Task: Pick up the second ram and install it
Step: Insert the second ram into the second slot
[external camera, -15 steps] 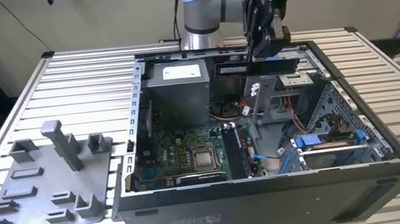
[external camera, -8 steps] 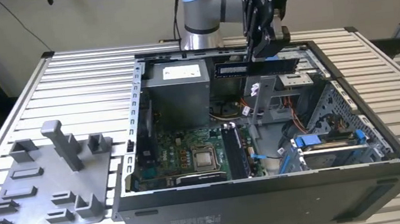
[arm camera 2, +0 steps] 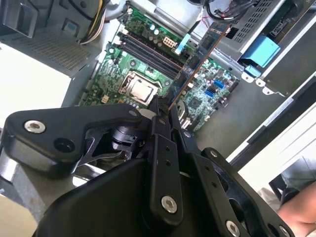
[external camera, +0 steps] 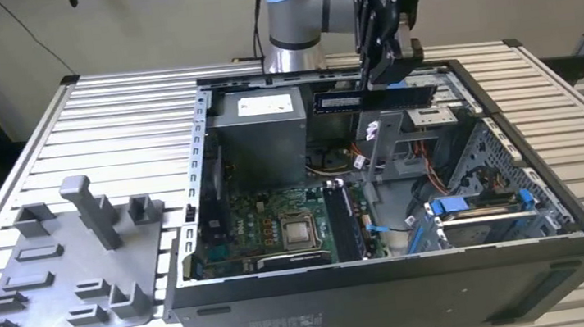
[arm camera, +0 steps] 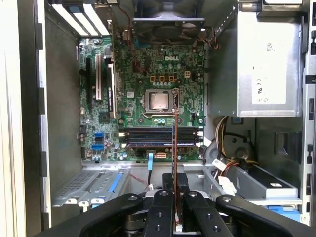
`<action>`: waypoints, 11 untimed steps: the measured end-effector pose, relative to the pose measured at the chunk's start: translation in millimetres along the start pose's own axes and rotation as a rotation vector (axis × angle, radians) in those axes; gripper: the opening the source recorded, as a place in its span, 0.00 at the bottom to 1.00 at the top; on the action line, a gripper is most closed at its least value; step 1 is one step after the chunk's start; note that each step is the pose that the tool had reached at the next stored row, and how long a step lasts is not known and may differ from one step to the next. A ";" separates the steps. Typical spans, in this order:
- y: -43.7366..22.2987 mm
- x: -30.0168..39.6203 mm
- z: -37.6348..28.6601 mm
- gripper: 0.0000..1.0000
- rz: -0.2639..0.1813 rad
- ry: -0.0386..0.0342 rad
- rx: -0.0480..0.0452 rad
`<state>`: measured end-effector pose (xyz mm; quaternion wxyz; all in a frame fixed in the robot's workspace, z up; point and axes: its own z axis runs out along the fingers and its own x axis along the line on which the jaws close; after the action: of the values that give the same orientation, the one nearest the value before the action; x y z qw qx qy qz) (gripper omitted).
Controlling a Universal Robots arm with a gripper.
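The second ram (external camera: 373,98), a long narrow dark board with a pale sticker at one end, hangs level above the open computer case, and my gripper (external camera: 384,80) is shut on its top edge. In the second wrist view the ram (arm camera 2: 197,54) runs out from between my fingers (arm camera 2: 157,114) over the green motherboard (arm camera 2: 123,69). The first wrist view shows the ram (arm camera: 175,148) edge-on as a thin line, held by my gripper (arm camera: 175,191) above and across the long black memory slots (arm camera: 160,138). The ram stands well clear of the slots (external camera: 343,223).
The case (external camera: 396,300) lies open on a slatted table. Inside are the grey power supply (external camera: 255,126), the processor socket (arm camera: 160,100), loose cables (arm camera: 222,168) and a blue-latched drive cage (external camera: 474,209). A grey fixture tray (external camera: 72,263) lies at the exterior view's left. A person's hand (arm camera 2: 296,212) is nearby.
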<state>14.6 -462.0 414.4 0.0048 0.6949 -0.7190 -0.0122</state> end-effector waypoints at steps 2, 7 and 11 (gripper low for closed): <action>0.0 0.0 0.1 0.14 0.009 -0.0002 0.0001; 0.0 0.0 0.3 0.14 0.043 -0.0010 0.0004; 0.0 0.0 0.5 0.14 0.045 -0.0013 0.0005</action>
<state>14.6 -462.0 413.9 0.0045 0.6786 -0.7344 -0.0124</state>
